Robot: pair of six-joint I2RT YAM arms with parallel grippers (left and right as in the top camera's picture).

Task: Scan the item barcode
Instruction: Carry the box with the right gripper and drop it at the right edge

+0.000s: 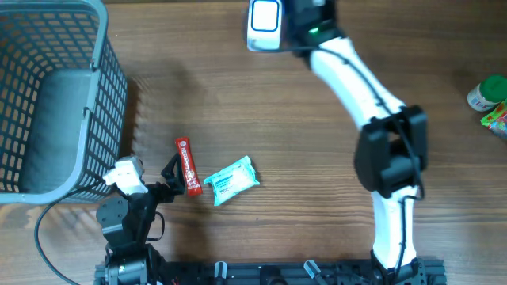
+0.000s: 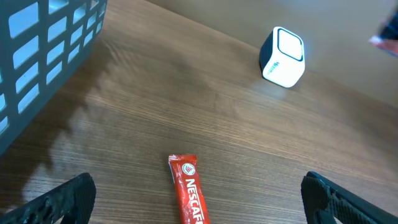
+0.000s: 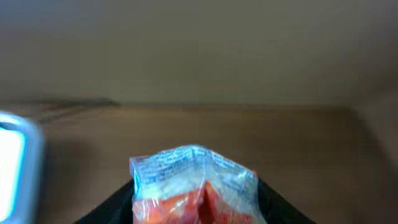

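My right gripper (image 3: 196,202) is part open around a clear packet (image 3: 193,183) with orange-red contents and fine print along its crinkled top. The white scanner (image 3: 15,168) stands just to its left in the right wrist view. From overhead the right gripper (image 1: 307,22) sits at the table's far edge beside the scanner (image 1: 264,24), and the packet is hidden under it. My left gripper (image 2: 199,200) hangs open low over a red Nescafe stick (image 2: 189,190), which lies between its dark fingers (image 2: 59,199) untouched. The scanner (image 2: 283,56) also shows far off in that view.
A grey mesh basket (image 1: 47,103) fills the left side. The red stick (image 1: 187,166) and a teal packet (image 1: 231,180) lie near the front by the left gripper (image 1: 170,178). A green-lidded bottle (image 1: 487,91) and a colourful packet (image 1: 497,120) sit at the right edge.
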